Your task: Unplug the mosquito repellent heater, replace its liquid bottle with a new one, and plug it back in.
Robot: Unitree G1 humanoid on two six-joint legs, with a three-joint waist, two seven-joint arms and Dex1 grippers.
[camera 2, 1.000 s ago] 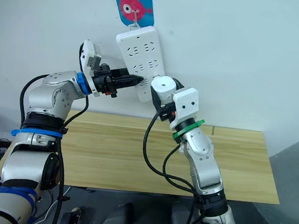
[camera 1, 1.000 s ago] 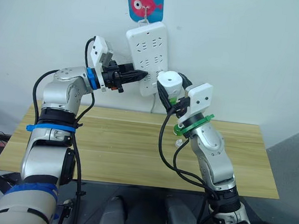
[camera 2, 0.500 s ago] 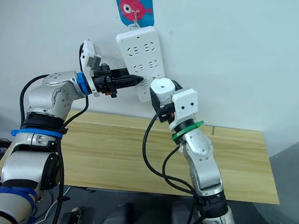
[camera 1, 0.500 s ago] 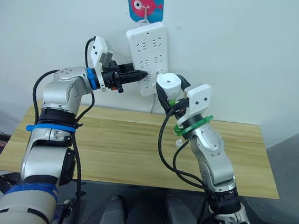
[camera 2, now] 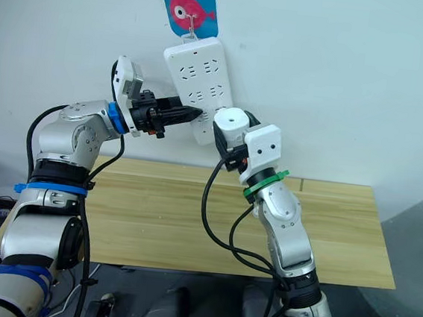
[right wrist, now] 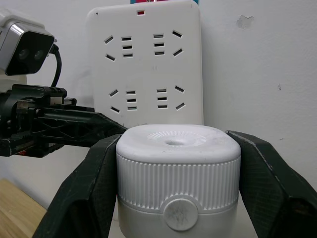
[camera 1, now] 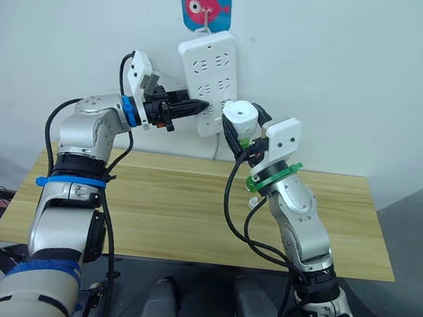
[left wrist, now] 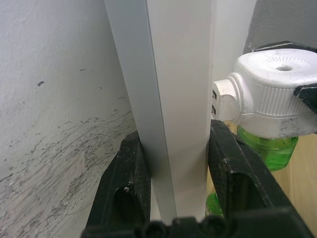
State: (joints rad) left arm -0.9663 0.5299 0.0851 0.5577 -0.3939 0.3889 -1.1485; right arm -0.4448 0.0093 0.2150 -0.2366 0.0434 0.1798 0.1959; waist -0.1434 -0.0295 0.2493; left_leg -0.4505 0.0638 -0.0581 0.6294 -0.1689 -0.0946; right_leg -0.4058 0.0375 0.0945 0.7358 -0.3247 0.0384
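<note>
The mosquito repellent heater [camera 1: 240,116], a rounded white unit with a round vent on top, sits between the fingers of my right gripper [right wrist: 177,148], which is shut on it. Under it hangs a green liquid bottle [left wrist: 270,148]. The heater is held at the lower right of the white wall power strip [camera 1: 209,61]. Its plug prongs [left wrist: 216,101] reach the strip's face; how deep they sit cannot be told. My left gripper [camera 1: 198,107] is shut on the strip's lower left edge, one finger [left wrist: 131,168] on each side.
The strip hangs from a hook on a blue sign with a red fish [camera 1: 204,4] on the white wall. Below lies a wooden table [camera 1: 169,207]. A small white object [camera 1: 252,202] shows beside my right forearm.
The heater in my right gripper has shifted only slightly near the strip. My left gripper has kept its hold.
</note>
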